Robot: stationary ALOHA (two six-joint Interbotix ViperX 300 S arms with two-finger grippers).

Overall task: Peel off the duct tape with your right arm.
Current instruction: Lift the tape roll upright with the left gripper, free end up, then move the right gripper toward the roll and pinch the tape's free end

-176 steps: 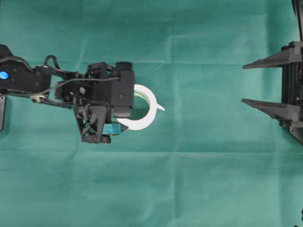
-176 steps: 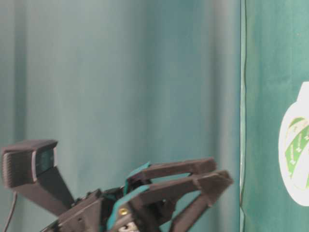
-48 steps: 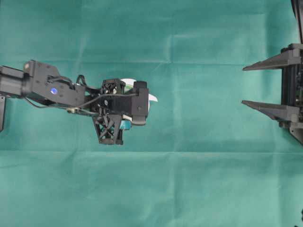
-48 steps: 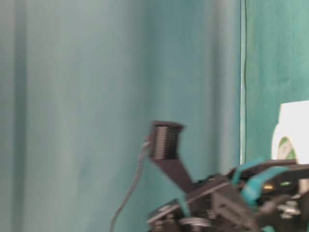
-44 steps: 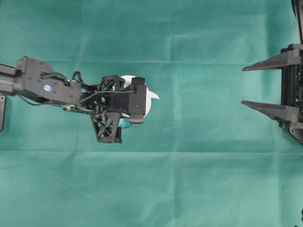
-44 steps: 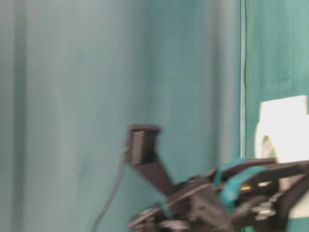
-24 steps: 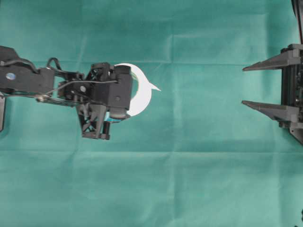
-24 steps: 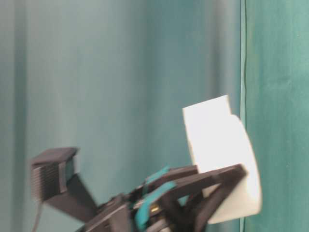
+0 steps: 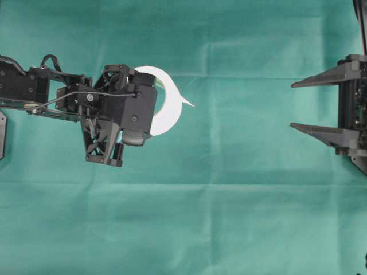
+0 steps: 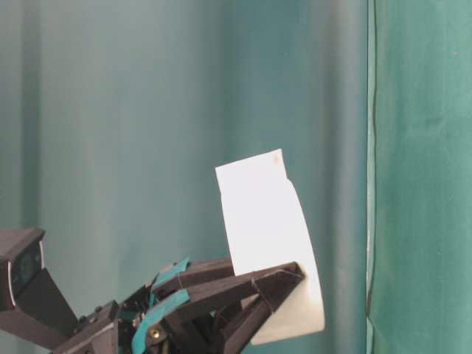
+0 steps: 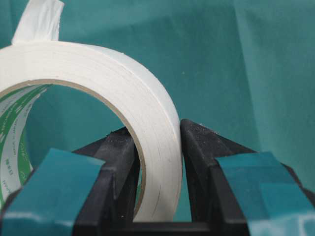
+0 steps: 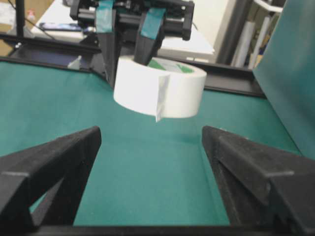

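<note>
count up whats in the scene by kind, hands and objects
robot hands: 2, left hand and right hand
duct tape rolls: 1
green cloth: 1
total: 4

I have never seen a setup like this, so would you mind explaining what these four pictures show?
Two robot arms face each other over a table covered by a green cloth. One picture looks straight down, one looks from table level, and each of the other two comes from a camera on an arm's wrist. The left gripper has its fingers clamped on the wall of a white duct tape roll, held above the cloth. A loose strip end points toward the right gripper, which waits wide open and holds nothing.
</note>
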